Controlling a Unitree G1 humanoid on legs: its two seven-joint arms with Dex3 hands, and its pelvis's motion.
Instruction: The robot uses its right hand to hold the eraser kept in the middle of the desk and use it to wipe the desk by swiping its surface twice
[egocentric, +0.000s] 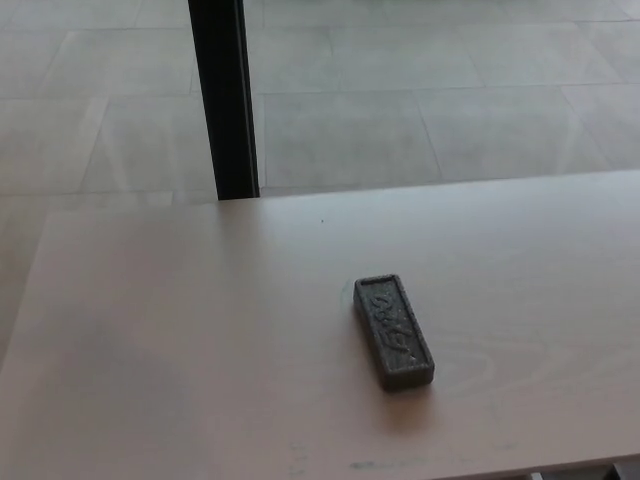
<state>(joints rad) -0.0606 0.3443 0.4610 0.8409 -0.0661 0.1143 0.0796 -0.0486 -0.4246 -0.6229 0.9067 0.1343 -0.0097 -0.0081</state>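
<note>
Eraser (392, 331) lies flat on the desk (200, 330), a little right of the picture's middle and toward the near edge, long axis running from far-left to near-right (slightly skewed to the desk's edges). Nothing touches it. Behind the desk's far edge, the tiled floor (420, 100) spreads across the background. A vertical post (224, 100) stands on that floor, behind the desk, left of the eraser and well apart from it.

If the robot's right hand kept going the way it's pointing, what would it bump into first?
I can't say: neither robot hand shows in this picture, so there's no direction to follow. All that shows is the dark grey rectangular eraser lying alone on the pale wooden desk, with a black post behind.
</note>
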